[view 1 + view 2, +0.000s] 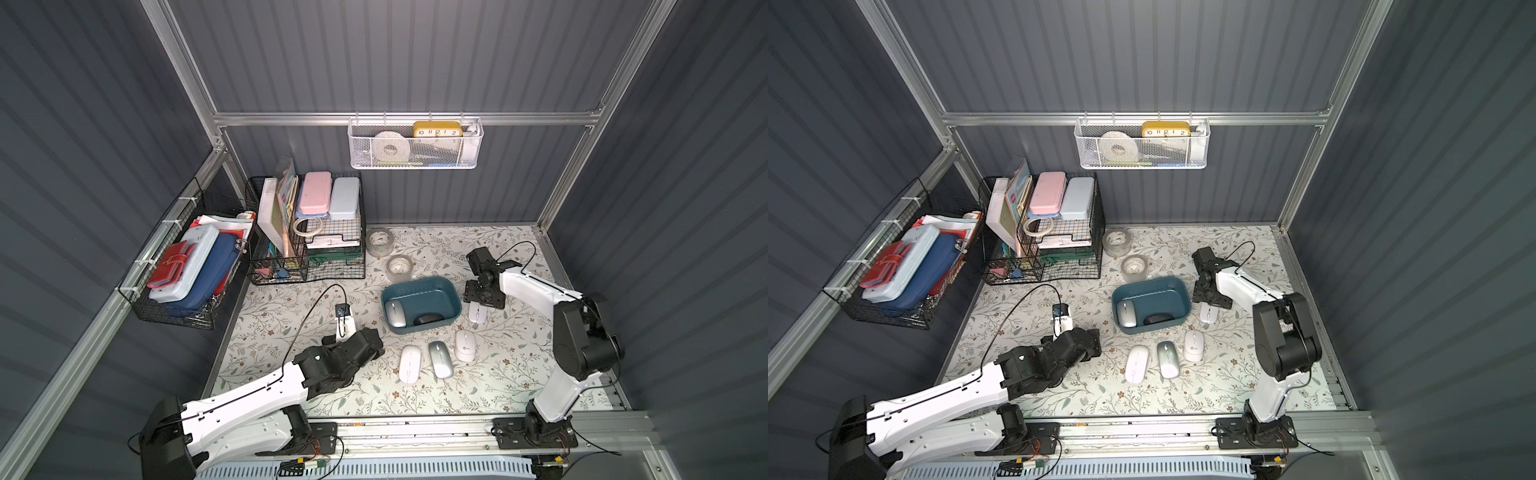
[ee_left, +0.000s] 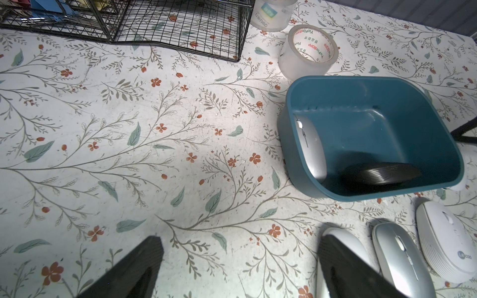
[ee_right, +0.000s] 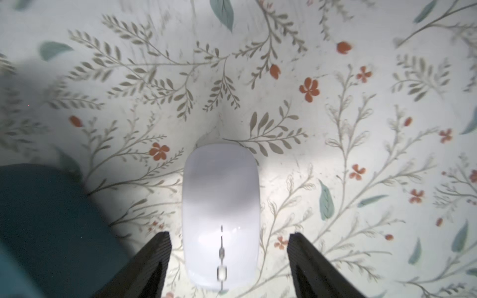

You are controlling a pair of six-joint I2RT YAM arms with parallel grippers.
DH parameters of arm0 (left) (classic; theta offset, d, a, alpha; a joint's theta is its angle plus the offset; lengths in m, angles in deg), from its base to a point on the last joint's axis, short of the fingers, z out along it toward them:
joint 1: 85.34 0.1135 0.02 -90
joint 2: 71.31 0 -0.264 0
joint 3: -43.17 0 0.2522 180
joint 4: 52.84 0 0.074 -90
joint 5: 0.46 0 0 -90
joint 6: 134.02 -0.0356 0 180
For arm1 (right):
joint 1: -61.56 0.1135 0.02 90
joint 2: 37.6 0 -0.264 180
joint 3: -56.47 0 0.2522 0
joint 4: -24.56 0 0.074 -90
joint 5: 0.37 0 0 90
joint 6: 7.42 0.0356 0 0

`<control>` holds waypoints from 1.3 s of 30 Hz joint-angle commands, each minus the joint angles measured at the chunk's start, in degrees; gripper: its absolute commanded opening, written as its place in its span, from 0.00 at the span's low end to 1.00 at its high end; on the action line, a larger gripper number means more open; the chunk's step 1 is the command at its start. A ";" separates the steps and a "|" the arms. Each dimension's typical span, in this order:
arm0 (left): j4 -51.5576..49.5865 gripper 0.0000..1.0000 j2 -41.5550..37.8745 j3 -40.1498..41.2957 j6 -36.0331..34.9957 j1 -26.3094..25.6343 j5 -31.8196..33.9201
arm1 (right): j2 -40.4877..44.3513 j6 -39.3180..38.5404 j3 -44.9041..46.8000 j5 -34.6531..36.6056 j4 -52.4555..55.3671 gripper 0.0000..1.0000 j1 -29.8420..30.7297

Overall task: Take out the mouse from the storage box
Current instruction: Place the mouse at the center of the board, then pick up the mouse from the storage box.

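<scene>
The teal storage box [image 1: 419, 290] [image 1: 1150, 289] [image 2: 374, 139] sits mid-table. Inside it a silver mouse [image 1: 392, 313] [image 2: 311, 149] lies by one wall and a black mouse [image 1: 428, 319] [image 2: 382, 174] by the near wall. My right gripper [image 3: 229, 236] hangs open just right of the box, over a white mouse [image 3: 220, 193] [image 1: 478, 314] that rests on the table. There are gaps between this mouse and both fingers. My left gripper [image 2: 240, 258] is open and empty, well above the table left of the box. Three more mice [image 1: 440, 359] lie in front of the box.
Two clear tape rolls [image 1: 379, 241] [image 1: 400, 268] stand behind the box. Black wire baskets [image 1: 307, 232] full of stationery fill the back left corner, and another [image 1: 187, 270] hangs on the left wall. A white mesh basket [image 1: 415, 145] hangs on the back wall.
</scene>
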 commanded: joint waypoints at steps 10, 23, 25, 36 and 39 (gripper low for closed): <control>-1.21 0.99 -1.75 0.80 0.88 0.31 0.76 | 8.87 14.83 -3.10 -0.57 4.05 0.77 15.19; -1.03 1.00 -2.17 1.07 0.86 0.31 0.37 | 2.65 21.00 -4.72 -5.61 0.54 0.74 23.47; -1.02 0.99 -1.83 0.83 0.77 0.31 0.39 | 1.29 21.24 -5.24 -6.19 0.02 0.74 24.10; -1.03 0.99 -1.82 1.15 0.87 0.31 0.33 | -2.79 21.27 -5.64 -6.59 -1.76 0.74 24.39; -0.85 0.99 -1.52 1.15 0.87 0.31 0.37 | -4.03 21.07 -6.08 -6.90 -1.76 0.73 24.40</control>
